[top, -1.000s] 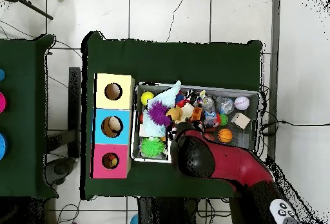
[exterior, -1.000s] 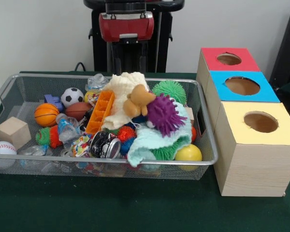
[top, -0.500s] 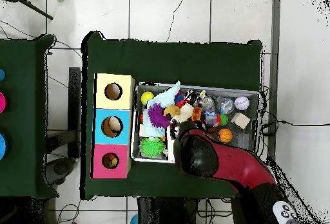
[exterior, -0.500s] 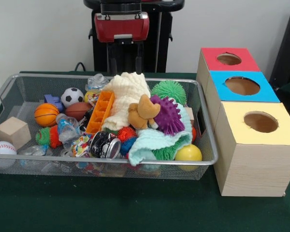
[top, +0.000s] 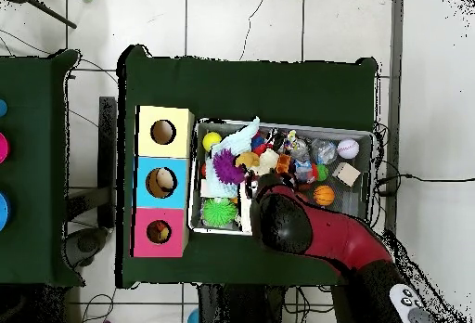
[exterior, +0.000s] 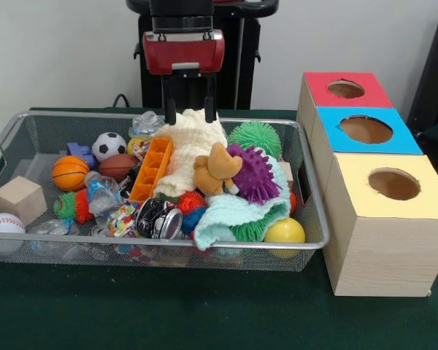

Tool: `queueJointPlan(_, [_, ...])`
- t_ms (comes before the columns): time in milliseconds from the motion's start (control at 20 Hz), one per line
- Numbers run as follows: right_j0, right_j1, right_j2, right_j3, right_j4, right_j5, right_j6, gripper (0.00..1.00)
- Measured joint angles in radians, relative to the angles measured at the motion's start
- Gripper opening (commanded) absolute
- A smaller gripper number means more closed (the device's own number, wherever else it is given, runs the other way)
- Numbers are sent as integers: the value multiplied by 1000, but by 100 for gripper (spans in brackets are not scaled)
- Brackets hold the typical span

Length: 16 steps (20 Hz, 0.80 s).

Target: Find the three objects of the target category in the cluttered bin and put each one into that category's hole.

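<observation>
Front view shows the hand [exterior: 190,115] hanging over the far side of the wire bin [exterior: 315,211], its 2 fingers spread apart and empty, tips just above the cream knitted cloth [exterior: 193,138]. Nothing is gripped.

The bin is heaped. A brown plush toy [exterior: 216,168] lies on top near the middle, touching a purple spiky ball [exterior: 254,173]. A green spiky ball [exterior: 256,136] sits behind them, and a pale green cloth [exterior: 237,213] drapes toward the near rim beside a yellow ball [exterior: 284,230]. On the other side lie a basketball [exterior: 69,172], a soccer ball [exterior: 109,145], a small football [exterior: 117,166], a baseball [exterior: 4,224], a wooden cube [exterior: 19,198] and an orange tray [exterior: 151,168].

The 3 boxes stand beside the bin on the green worktop [exterior: 168,310]: red [exterior: 346,89], blue [exterior: 366,130] and yellow [exterior: 394,184], each with a round hole.

Overhead view has the arm [top: 306,231] covering part of the bin; something rounded shows inside the blue box's hole [top: 161,183] and the red box's hole [top: 159,232], though what cannot be told.

Which category is the target cannot be read here. The step looks like searching: the hand is poised between picks. The next move calls for choosing 1 exposed item and descending straight onto it, with fingers clear of the loose cloths, which could snag.
</observation>
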<state>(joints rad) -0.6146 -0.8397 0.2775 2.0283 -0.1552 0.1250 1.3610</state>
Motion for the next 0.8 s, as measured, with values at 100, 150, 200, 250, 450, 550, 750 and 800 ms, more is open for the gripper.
queueJointPlan(100, [-5, 17, 0, 0, 0, -77, 0, 100])
queueJointPlan(150, [-7, 20, 0, 0, 0, -96, 0, 100])
queueJointPlan(200, [-8, 24, 0, 0, 0, -115, 0, 100])
queueJointPlan(250, [-10, 27, 0, 0, 0, -136, 0, 100])
queueJointPlan(450, [-14, 28, 0, -5, 2, -167, 0, 100])
queueJointPlan(550, [-14, 27, 0, -9, 7, -167, 0, 100])
queueJointPlan(750, [-4, 11, -2, -17, 46, -152, 0, 100])
queueJointPlan(800, [1, 8, -4, -19, 54, -146, 0, 100])
